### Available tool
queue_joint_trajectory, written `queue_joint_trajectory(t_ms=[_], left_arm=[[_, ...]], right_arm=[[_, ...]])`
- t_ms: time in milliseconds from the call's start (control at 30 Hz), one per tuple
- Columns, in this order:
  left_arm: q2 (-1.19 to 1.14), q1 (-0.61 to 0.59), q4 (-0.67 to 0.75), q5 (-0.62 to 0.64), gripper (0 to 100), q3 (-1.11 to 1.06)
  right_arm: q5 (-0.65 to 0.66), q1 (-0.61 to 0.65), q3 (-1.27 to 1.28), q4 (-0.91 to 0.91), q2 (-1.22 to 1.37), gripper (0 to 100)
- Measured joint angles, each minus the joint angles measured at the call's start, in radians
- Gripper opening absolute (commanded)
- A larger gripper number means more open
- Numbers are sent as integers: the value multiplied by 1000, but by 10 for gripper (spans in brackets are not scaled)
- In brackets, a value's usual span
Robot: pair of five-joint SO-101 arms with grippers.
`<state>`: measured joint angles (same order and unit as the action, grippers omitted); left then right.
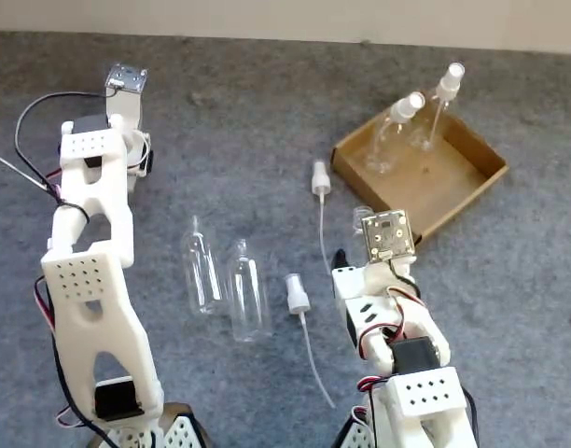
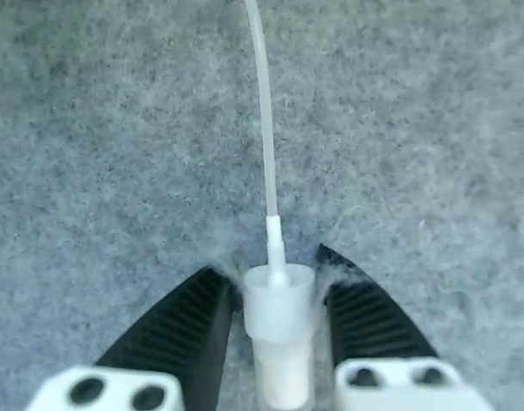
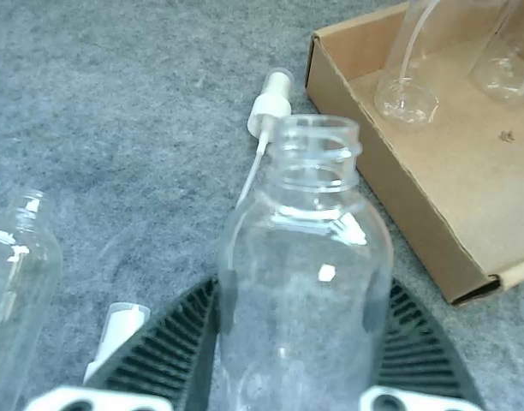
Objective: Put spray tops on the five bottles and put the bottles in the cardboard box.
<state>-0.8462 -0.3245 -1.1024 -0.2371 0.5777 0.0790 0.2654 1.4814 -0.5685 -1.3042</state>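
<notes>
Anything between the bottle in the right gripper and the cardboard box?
Nothing visible. Bare carpet lies between the bottle in the right gripper and the cardboard box; the loose spray top lies off that line.

Grey carpet (image 1: 267,112) throughout; pale wall (image 1: 360,17) strip along far edge

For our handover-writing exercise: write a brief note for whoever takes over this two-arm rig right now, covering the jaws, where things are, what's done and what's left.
Left gripper: jaws shut on a spray top, tube pointing away.
Right gripper: jaws shut on an upright uncapped bottle, near the cardboard box.
Done: two capped bottles stand in the box.
On the carpet: two bare bottles lying down, two loose spray tops.
Left: cap three bottles and box them.
</notes>
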Motion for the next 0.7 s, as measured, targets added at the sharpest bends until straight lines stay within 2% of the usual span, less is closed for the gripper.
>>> queue_joint_trajectory(t_ms=[200,700], left_arm=[[6,0,-20,0,15,0],[290,15,-448,0,15,-9]], right_arm=[[0,0,0,0,0,192],[0,0,0,0,0,192]])
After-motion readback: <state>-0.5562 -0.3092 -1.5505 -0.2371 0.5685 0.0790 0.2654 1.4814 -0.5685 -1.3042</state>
